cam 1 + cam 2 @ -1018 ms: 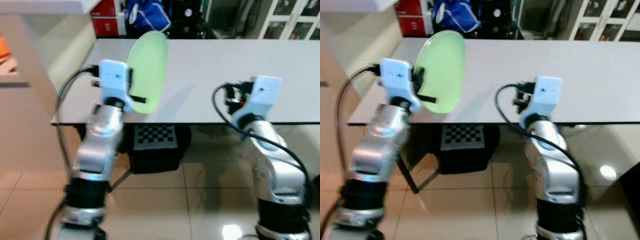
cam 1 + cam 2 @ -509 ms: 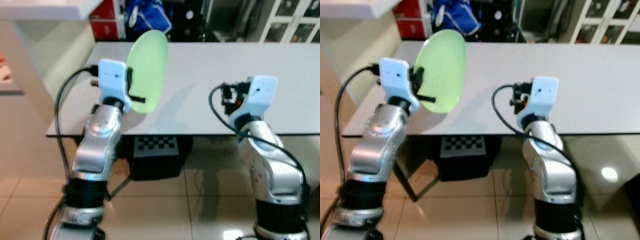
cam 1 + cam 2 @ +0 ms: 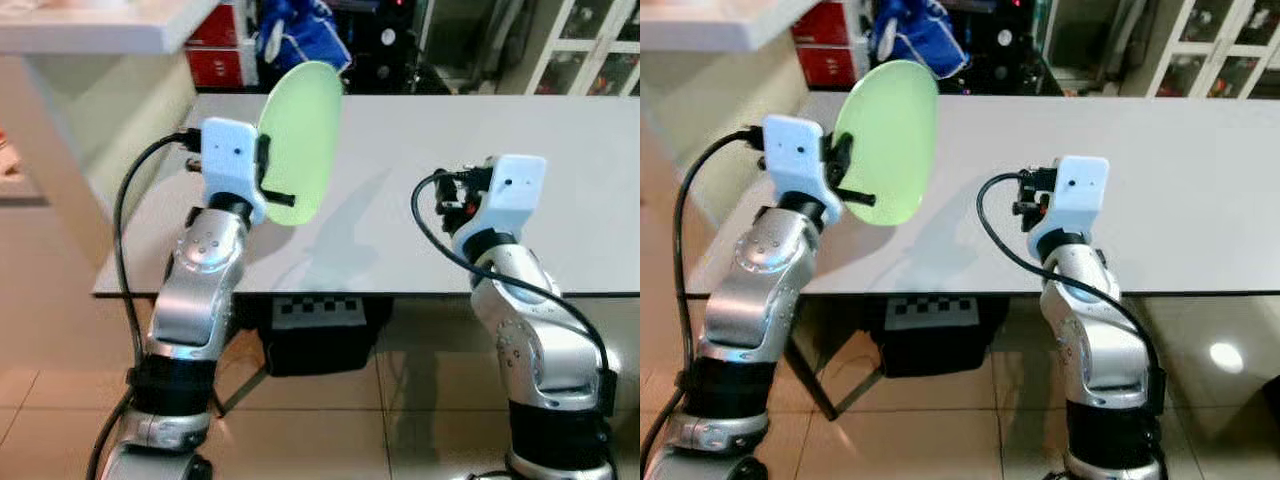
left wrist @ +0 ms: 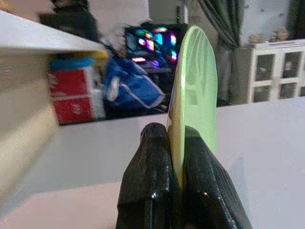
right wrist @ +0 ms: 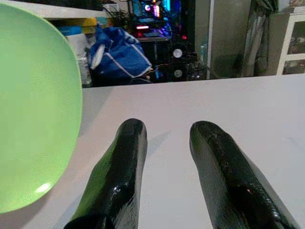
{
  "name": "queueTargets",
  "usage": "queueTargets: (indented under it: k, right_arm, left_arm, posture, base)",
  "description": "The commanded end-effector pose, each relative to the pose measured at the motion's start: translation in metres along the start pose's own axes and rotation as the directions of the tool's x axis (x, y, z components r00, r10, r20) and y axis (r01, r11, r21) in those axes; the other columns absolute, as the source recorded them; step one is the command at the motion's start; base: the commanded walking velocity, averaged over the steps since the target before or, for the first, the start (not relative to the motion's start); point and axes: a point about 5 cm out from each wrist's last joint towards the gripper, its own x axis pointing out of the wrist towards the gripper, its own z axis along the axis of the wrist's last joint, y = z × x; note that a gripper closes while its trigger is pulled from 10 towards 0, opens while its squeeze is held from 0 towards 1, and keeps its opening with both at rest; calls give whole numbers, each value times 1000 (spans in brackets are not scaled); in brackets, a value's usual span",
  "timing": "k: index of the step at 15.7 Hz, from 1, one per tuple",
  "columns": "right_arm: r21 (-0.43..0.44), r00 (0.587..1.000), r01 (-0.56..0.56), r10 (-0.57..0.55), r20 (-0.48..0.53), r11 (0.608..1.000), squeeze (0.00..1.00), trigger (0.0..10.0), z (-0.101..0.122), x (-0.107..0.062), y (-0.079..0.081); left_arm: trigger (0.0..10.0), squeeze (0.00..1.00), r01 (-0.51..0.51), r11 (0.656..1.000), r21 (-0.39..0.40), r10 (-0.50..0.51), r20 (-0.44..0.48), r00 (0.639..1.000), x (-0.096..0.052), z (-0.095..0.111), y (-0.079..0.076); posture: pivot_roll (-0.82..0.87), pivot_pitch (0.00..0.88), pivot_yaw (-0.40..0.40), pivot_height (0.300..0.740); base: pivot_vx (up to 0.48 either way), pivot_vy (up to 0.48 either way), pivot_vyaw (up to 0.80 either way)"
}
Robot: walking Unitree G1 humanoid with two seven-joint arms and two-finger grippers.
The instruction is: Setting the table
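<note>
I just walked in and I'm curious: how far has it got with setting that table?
Little looks done: the grey table carries no dishes where it can be seen. In hand: the left gripper has its jaws clamped on the rim of a green plate, held on edge above the table's near left part. The right gripper is over the table, jaws apart, holding nothing. Left: laying the plate flat.

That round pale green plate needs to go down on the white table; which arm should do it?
Probably the left: its tool already pinches the round pale green plate on edge above the white table. The right tool is open.
</note>
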Motion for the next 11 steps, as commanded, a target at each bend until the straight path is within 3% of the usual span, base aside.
queueTargets:
  k: [1, 3, 4, 6, 8, 9, 10, 11]
  right_arm:
    - [1, 1000, 1, -1, 20, 1000, 0, 10000, 6, -1, -1]
    - [0, 1000, -19, 19, 24, 1000, 0, 10000, 7, -1, 2]
    - [5, 999, -47, 47, 16, 999, 0, 10000, 7, -1, 4]
    - [16, 989, -144, 145, -12, 989, 0, 10000, 6, -4, 12]
    - [-1, 970, -239, 238, -54, 971, 0, 10000, 3, -9, 19]
    - [-7, 966, -252, 251, -68, 968, 0, 10000, 2, -10, 20]
    - [-9, 955, -279, 276, -109, 960, 0, 10000, -4, -13, 20]
    - [-8, 947, -295, 292, -132, 955, 0, 10000, -7, -16, 20]
  left_arm:
    - [10000, 0, 29, 999, 14, -30, 58, 998, 3, 13, -4]
    - [10000, 0, 34, 999, 13, -35, 20, 999, 5, 8, -6]
    - [10000, 0, 45, 999, -30, -45, -10, 999, 9, 4, -9]
    - [10000, 0, 28, 976, -218, -37, -37, 999, 17, -1, -8]
    - [10000, 0, -44, 915, -400, -12, -134, 991, 28, -15, 5]
    - [10000, 0, -64, 896, -439, -13, -169, 986, 30, -21, 7]
    - [10000, 0, -122, 818, -562, -17, -236, 972, 37, -33, 13]
    - [10000, 0, -162, 779, -605, 0, -259, 966, 41, -38, 17]
  posture:
    - [-39, 0, -1, 740]
    - [-39, 0, -3, 740]
    - [-39, 0, -5, 740]
    - [-45, 0, -4, 740]
    - [-57, 0, 0, 740]
    - [-57, 0, -1, 740]
    - [-59, 0, 0, 740]
    - [-65, 0, -1, 740]
  base:
    - [368, 0, 0]
    - [184, 0, 0]
    - [0, 0, 0]
    - [0, 0, 0]
    - [0, 0, 0]
    - [0, 0, 0]
    - [0, 0, 0]
    - [0, 0, 0]
